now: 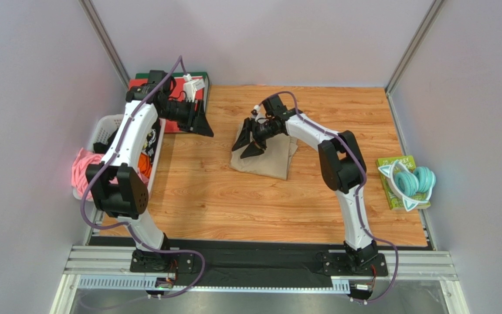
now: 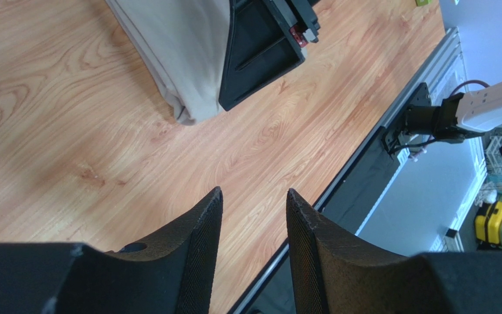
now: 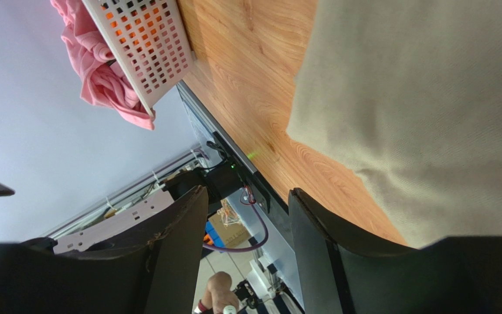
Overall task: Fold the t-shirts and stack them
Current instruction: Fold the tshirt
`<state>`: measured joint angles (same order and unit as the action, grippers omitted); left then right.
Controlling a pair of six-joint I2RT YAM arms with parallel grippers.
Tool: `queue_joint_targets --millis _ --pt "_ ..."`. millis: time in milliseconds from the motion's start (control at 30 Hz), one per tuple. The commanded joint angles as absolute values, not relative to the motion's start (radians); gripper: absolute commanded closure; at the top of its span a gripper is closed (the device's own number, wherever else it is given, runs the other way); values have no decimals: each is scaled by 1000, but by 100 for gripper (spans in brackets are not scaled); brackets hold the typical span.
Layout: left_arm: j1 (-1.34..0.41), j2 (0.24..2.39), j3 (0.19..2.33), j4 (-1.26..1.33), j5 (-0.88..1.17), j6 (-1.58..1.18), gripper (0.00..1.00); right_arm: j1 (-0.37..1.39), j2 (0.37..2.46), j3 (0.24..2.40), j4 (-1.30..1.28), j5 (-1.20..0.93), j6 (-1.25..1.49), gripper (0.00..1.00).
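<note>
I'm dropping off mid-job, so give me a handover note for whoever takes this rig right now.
Left gripper: fingers open, empty, over bare table near the back left.
Right gripper: fingers open, empty, above the tan t-shirt.
The tan t-shirt lies folded mid-table. A pink garment hangs over the white basket at the left, with more cloth inside.
Done: one shirt folded.
Left: fold the basket's garments and stack them on it.

Between the left gripper (image 1: 201, 129) and the right gripper (image 1: 244, 149), both with jaws apart, bare wooden tabletop (image 1: 214, 190) gives clear passage. Behind the left gripper a red-and-green box (image 1: 199, 98) blocks the way, and a white laundry basket (image 1: 106, 122) stands beside its arm. Beneath the right gripper lies the folded tan t-shirt (image 1: 270, 163).
</note>
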<state>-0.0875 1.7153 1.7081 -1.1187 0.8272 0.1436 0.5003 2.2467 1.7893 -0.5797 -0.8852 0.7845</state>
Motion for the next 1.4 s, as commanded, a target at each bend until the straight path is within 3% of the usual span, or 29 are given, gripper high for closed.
queue_joint_targets --millis 0,300,700,1233,1367 --pt "-77 1710 1729 -1100 859 164 53 492 2302 1743 -468 -934 848 45" --pt "-77 1730 1735 -1103 862 164 53 489 2407 1671 -440 -942 833 46" --pt "-77 1729 1750 -1117 864 164 53 503 2272 1819 -500 -974 848 45" --pt "-77 1763 1759 -1112 877 167 53 566 2430 1726 -417 -1009 854 46" --pt "-77 1759 1747 -1114 880 170 53 566 2379 1755 -463 -985 824 46"
